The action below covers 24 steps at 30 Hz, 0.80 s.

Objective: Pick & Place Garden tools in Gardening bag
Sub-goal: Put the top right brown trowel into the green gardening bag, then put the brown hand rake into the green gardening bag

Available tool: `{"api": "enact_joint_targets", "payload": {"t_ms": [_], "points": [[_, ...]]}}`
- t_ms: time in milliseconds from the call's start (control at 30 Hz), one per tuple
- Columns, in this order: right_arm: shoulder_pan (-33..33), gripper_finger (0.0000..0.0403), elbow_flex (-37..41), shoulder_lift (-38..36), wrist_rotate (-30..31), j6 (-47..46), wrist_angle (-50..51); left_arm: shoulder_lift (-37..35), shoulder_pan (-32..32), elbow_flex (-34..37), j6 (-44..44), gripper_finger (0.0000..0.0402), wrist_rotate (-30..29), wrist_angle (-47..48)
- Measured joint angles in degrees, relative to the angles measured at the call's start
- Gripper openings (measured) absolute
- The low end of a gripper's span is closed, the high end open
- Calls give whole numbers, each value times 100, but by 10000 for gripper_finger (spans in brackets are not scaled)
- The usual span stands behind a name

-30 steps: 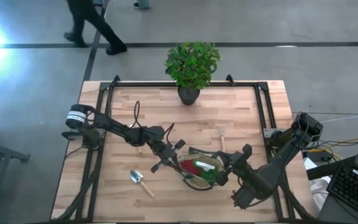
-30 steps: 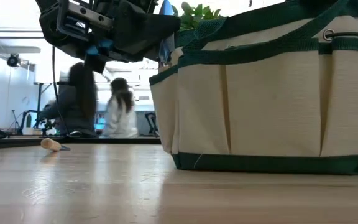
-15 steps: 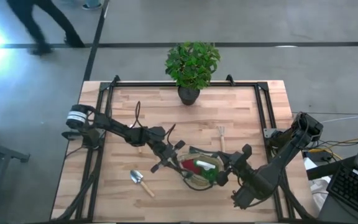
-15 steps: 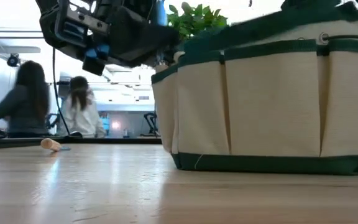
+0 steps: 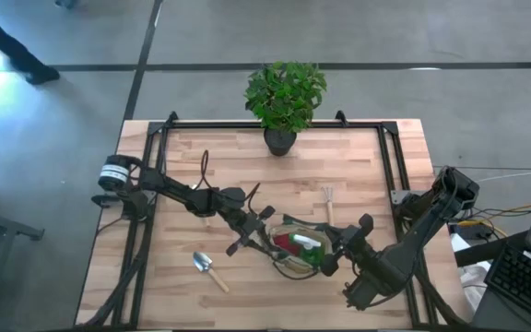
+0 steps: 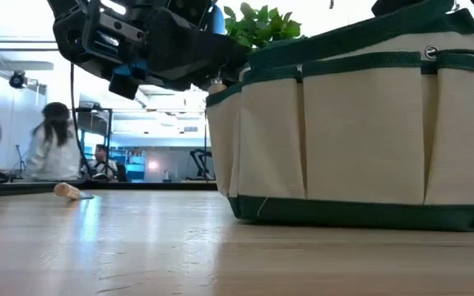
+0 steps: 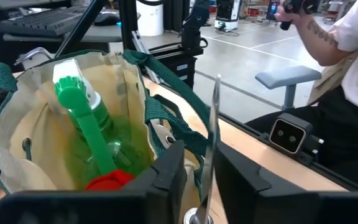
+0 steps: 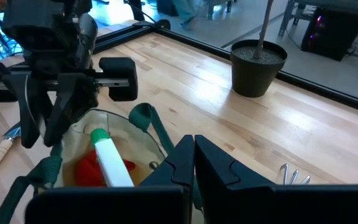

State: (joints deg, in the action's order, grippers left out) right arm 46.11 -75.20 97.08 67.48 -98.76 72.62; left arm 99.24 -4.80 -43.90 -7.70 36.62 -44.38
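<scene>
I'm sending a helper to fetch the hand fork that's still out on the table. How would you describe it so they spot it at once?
Start at the potted plant on the wooden table's far edge, then come toward the gardening bag in the middle. The hand fork lies on bare wood just beyond the bag. Unlike the trowel, which has a broad silver blade, it ends in thin prongs.

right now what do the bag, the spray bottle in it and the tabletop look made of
Gardening bag: woven fabric, matte tan with dark green webbing trim; stitched seams and soft folds show.
Spray bottle: probably plastic, translucent glossy green body, opaque white and green trigger head.
Tabletop: light wood planks with visible grain, faintly sheened, likely sealed.
</scene>
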Motion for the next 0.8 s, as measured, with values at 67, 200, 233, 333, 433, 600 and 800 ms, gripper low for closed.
{"api": "enact_joint_targets", "payload": {"t_ms": [67,200,233,333,433,600,800], "points": [[0,8,0,0,0,0,-7,0,0,-18,30,112,-116,2],[0,8,0,0,-2,0,-13,-7,2,-39,188,162,-247,-9],[0,8,0,0,0,0,-13,-9,2,-39,202,174,-248,-5],[0,8,0,0,-2,19,-14,-43,2,-39,289,205,-247,-7],[0,8,0,0,-2,22,-17,-90,2,-39,353,225,-245,-7],[-2,8,0,0,-6,25,-36,-258,16,-39,349,239,-247,63],[-2,8,0,-2,-22,92,-81,-557,42,-37,317,241,-245,344]]}}
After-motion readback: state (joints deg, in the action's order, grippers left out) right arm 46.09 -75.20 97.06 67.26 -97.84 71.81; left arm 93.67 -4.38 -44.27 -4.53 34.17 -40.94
